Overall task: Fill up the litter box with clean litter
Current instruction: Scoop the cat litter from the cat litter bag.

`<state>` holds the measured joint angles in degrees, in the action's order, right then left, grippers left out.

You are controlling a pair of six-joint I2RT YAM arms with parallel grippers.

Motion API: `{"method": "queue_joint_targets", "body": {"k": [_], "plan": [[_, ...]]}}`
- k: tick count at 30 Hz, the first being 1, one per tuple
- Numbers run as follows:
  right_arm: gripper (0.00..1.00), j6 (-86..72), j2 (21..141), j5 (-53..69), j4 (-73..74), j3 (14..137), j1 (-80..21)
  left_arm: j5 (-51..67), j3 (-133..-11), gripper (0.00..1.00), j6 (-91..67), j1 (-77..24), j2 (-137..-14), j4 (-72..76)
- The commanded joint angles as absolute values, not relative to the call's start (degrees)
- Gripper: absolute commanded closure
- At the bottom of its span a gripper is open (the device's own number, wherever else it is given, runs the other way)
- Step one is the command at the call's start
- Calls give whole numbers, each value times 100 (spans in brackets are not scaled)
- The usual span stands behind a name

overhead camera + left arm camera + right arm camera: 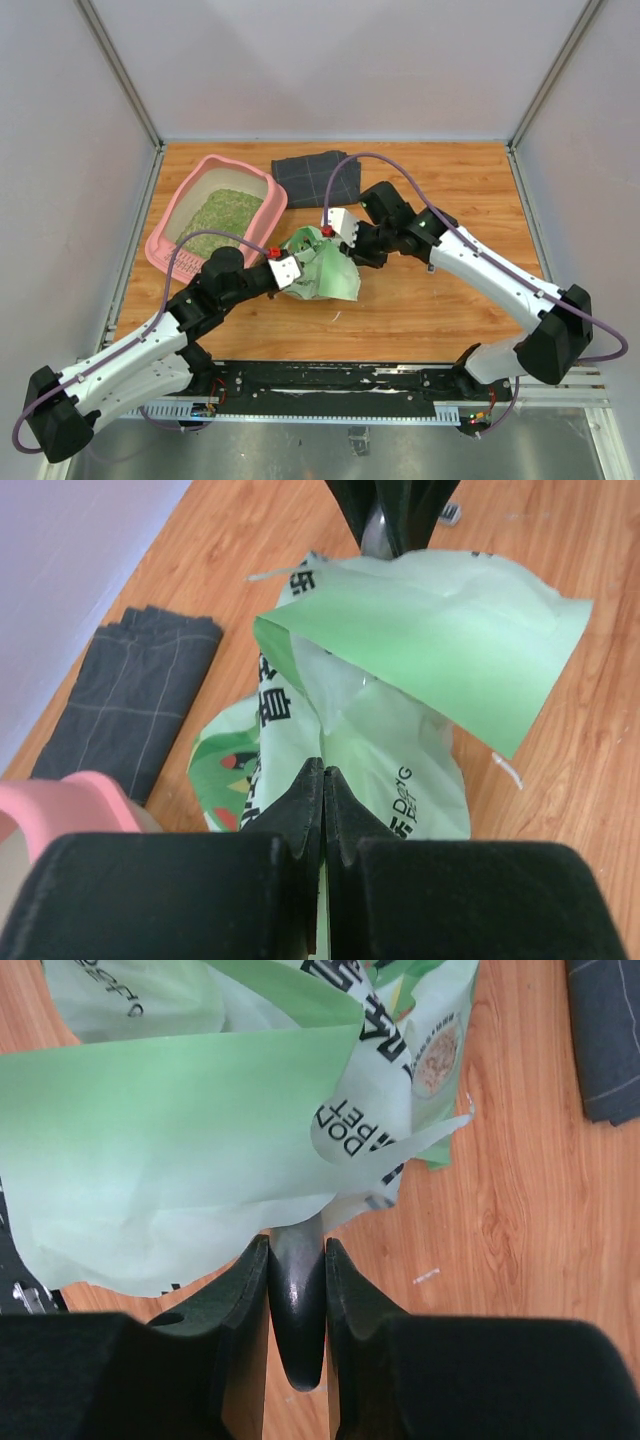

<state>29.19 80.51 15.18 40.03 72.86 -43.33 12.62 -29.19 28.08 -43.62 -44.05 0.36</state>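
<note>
So, litter box (160,245) sat far-left on the worktop (450,300), clean litter (225,210) inside. The left gripper (323,780) had its jaws pinched shut on the green bag (400,630) mid-worktop. The right gripper (297,1245) had narrow jaws clamped on the green bag's edge.

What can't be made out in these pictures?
Inside of the bag: all views, its own folds cover it.
The dark rounded piece of bag in the right gripper: right wrist view, the rest of the bag hides its far end.
The litter box: left wrist view, mostly behind the left gripper and cut by the edge.
</note>
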Motion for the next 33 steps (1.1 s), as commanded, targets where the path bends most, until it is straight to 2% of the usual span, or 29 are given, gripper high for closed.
{"method": "queue_joint_targets", "body": {"k": [1,6,9,22,33], "plan": [[99,3351,7644,571,4836,7658,-4245,1986,-3166,100,2493,-4333,-4521,748],[99,3351,7327,1,5507,8028,-4235,2620,-3561,100,1901,-4333,-5010,1714],[99,3499,7323,61,5543,8104,-4252,2512,-3687,100,1887,-4333,-5124,1590],[99,4114,8935,879,5142,8456,-4407,1452,-2916,100,1287,-4333,-4856,1363],[99,3553,8884,1283,3862,7205,-4352,1573,-2878,100,1137,-4316,-5048,1684]]}}
